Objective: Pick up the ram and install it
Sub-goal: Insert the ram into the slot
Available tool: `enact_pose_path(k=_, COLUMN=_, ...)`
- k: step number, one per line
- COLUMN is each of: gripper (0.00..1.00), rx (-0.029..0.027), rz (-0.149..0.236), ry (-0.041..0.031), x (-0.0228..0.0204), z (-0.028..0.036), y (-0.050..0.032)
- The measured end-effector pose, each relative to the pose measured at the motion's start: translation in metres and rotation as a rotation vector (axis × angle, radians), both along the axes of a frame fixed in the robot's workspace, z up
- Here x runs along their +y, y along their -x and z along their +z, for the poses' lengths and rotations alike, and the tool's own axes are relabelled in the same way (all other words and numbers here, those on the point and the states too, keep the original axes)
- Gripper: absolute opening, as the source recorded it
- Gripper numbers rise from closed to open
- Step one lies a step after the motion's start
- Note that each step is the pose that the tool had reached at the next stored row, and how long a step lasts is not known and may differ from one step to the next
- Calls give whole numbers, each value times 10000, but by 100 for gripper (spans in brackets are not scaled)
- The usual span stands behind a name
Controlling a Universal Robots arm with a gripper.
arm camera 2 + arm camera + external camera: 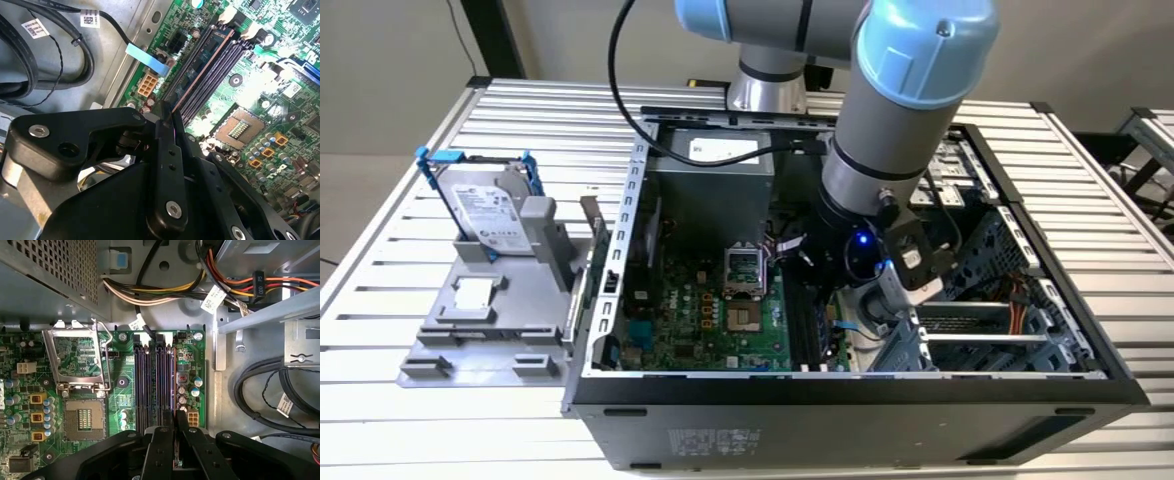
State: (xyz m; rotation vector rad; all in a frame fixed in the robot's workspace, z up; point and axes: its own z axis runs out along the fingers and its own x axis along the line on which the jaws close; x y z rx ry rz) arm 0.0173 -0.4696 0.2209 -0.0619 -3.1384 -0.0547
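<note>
You are looking at one arm reaching down into the open computer case (854, 395), with its gripper (176, 426) low over the motherboard (120, 385). The two black fingers (161, 450) stand nearly together, and between them sits a thin edge that looks like the ram (197, 72), lined up with the slot farthest from the CPU socket. In the second wrist view that stick shows as a long greyish-green strip with a coppery edge, lying along that outermost slot; whether it is fully seated you cannot tell.

Count four long black memory slots (150, 380) side by side (two pairs), with white latches (228, 15) at the far end. Beside them lies one open CPU socket (84, 419), its metal load frame (76, 360) swung up. One bundle of yellow, orange and red power wires (150, 290) runs above the board, and black cables (265, 390) loop on the case floor.

In the exterior view, one silver hard drive (494, 215) in a blue-handled frame stands on a grey fixture (480, 320) outside the case, on the slatted table (414, 160), towards the exterior view's left.
</note>
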Motion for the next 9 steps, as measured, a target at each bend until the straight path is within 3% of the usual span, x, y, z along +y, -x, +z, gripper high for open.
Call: enact_pose_path(k=9, gripper=0, rx=0, rz=320, ry=-4, x=-7, z=-1, y=0)
